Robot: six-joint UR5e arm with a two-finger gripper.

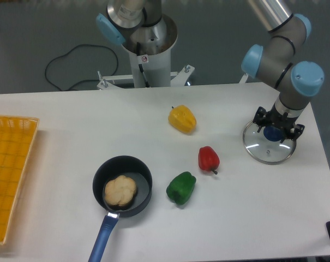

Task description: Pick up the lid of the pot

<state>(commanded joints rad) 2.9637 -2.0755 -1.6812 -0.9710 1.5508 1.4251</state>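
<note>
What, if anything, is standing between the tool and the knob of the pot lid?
Nothing visible stands between the tool and the blue knob of the pot lid. The red pepper lies beside that path, not in it.

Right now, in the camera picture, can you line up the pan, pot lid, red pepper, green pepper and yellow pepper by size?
Pan
Pot lid
Green pepper and yellow pepper: too alike to rank
Red pepper
</note>
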